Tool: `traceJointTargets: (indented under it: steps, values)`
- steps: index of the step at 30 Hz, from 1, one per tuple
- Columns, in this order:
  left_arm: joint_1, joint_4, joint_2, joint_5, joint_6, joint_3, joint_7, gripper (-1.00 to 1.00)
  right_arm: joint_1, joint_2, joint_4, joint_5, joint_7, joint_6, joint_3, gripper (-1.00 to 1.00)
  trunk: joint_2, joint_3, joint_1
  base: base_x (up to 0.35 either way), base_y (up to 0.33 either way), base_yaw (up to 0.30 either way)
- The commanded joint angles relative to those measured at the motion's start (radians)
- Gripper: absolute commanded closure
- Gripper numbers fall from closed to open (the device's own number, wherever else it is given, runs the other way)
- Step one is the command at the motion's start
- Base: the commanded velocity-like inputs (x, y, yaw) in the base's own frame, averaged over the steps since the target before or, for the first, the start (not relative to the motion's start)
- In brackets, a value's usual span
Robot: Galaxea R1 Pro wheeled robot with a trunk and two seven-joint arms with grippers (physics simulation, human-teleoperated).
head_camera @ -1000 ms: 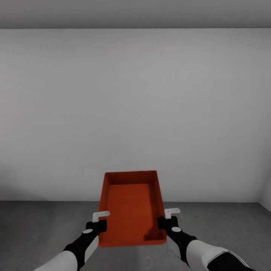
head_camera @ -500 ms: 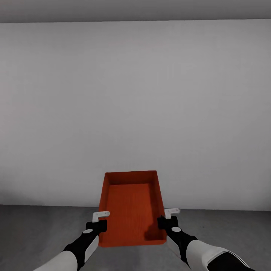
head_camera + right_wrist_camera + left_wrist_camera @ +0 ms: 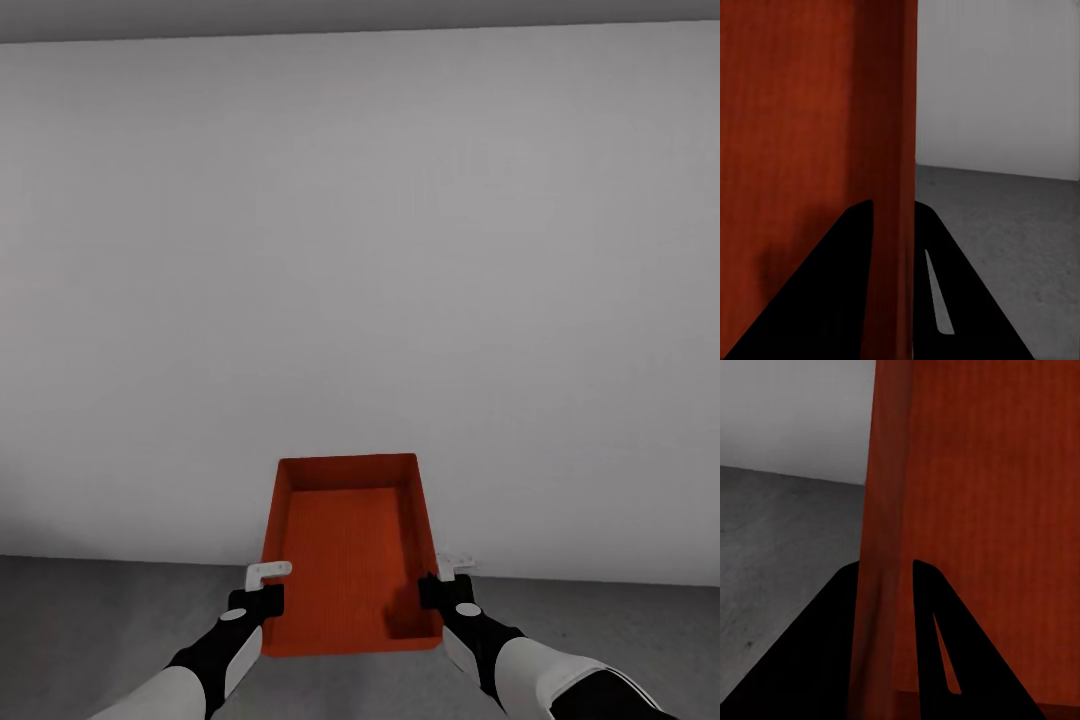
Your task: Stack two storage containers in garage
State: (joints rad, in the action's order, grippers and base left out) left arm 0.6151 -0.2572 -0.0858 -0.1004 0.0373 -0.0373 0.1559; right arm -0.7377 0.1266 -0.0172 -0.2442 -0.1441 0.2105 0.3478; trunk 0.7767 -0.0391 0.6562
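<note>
I hold one orange-red storage container [image 3: 350, 550] out in front of me, level, above the dark grey speckled floor [image 3: 100, 620]. My left gripper [image 3: 258, 598] is shut on its left side wall and my right gripper [image 3: 438, 592] is shut on its right side wall. In the left wrist view the thin container wall [image 3: 881, 547] runs between the two black fingers [image 3: 930, 615]. The right wrist view shows the same: the container wall [image 3: 896, 187] stands clamped between black fingers [image 3: 855, 247]. The tub is empty, its inside finely ribbed.
A plain white-grey wall [image 3: 360, 250] stands close ahead, meeting the concrete floor just beyond the container. A strip of grey ceiling [image 3: 360, 12] shows above it. Open floor [image 3: 1020, 240] lies to both sides.
The whole picture has shifted: the wall has grown larger, the ceiling line has risen and the floor edge has dropped, so the camera has come closer. Grippers and container keep the same pose.
</note>
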Motion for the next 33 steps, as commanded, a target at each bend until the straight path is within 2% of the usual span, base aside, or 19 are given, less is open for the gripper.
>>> traceJointTargets:
  steps: [1, 10, 33]
  values:
    - [0.000, 0.004, 0.012, -0.012, 0.004, -0.001, 0.030, 1.00, -0.002, 0.001, -0.003, 0.004, -0.003, 0.038, -0.038, 1.00, 0.001, -0.002, 0.001, 0.322, 0.000, 0.000]
    - [0.000, 0.003, 0.012, -0.012, 0.005, -0.002, 0.030, 1.00, -0.002, 0.001, -0.003, 0.004, -0.003, 0.038, -0.038, 1.00, 0.001, -0.002, 0.001, 0.276, 0.000, 0.000]
    - [0.000, 0.001, 0.012, -0.012, 0.004, -0.001, 0.031, 1.00, -0.002, 0.001, -0.002, 0.003, -0.003, 0.035, -0.038, 1.00, 0.001, -0.032, 0.001, 0.006, 0.000, 0.000]
